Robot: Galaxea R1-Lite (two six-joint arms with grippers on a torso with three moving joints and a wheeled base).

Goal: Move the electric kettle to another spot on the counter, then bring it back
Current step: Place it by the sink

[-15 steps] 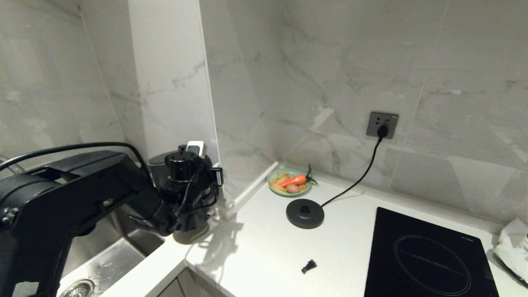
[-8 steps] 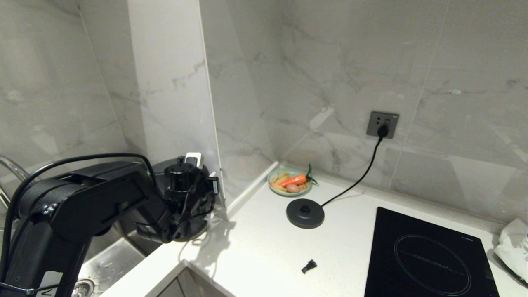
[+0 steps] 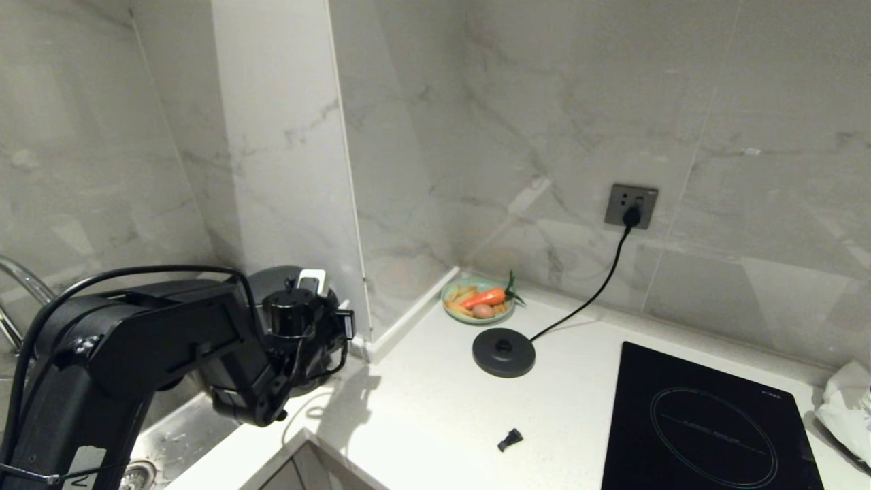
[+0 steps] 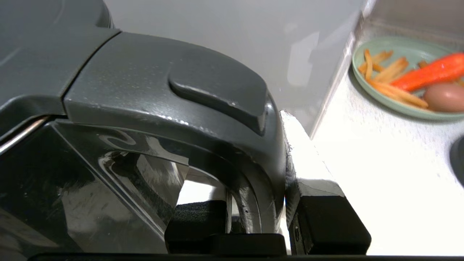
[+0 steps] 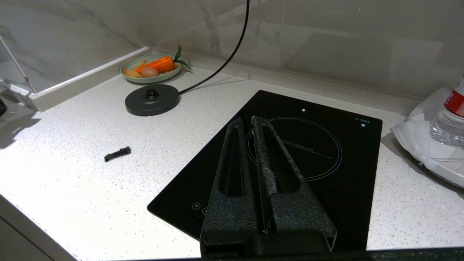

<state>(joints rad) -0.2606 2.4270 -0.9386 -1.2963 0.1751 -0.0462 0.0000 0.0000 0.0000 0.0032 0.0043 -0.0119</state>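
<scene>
The electric kettle (image 3: 267, 280) is at the counter's (image 3: 435, 408) left corner, between the marble pillar and the sink, mostly hidden behind my left arm. Only dark parts of it show in the head view. In the left wrist view its glossy black body, lid and loop handle (image 4: 250, 195) fill the left half of the frame. My left gripper (image 3: 326, 303) is shut on that handle, one finger (image 4: 195, 221) inside the loop and the other (image 4: 326, 217) outside. I cannot see whether the kettle's bottom touches the counter. My right gripper (image 5: 248, 121) hangs shut and empty over the hob, outside the head view.
The kettle's corded base disc (image 3: 503, 352) lies mid-counter, plugged into a wall socket (image 3: 630, 205). A green plate (image 3: 454, 291) of food sits in the corner behind it. The black hob (image 3: 708, 422), a small black piece (image 3: 509, 439), the sink (image 3: 170, 435) and a bag (image 3: 844, 408) are also in view.
My left arm has come down and slightly left with the kettle still held, lowering it beside the pillar. The right arm has not moved.
</scene>
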